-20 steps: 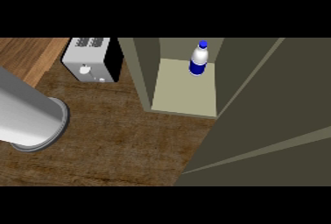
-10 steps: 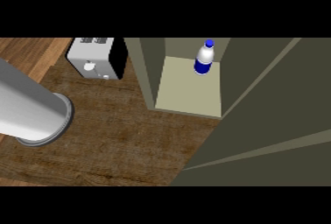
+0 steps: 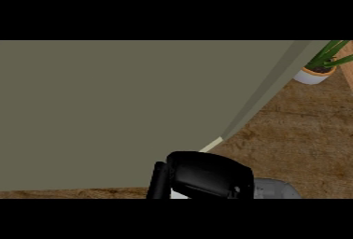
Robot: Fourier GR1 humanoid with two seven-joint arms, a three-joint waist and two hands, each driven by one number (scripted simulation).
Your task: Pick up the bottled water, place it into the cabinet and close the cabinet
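The olive-grey cabinet door [image 3: 117,112] fills most of the head view, its pale edge [image 3: 212,144] running down toward my hand. My right hand [image 3: 207,179] shows at the bottom centre, right against the door's lower edge. Its back faces me, and the fingers [image 3: 158,182] I can see lie straight, holding nothing. Its grey forearm [image 3: 276,189] comes in from the lower right. The bottled water is out of sight, and so is the inside of the cabinet. My left hand shows nowhere.
Wooden counter top [image 3: 303,140] lies to the right of the door. A potted green plant in a white pot [image 3: 314,72] stands at the far upper right corner.
The cabinet door has swung across. The open cabinet with the bottle, the toaster and the white cylinder have gone from sight; the door now covers the view and my right hand has appeared at its edge.
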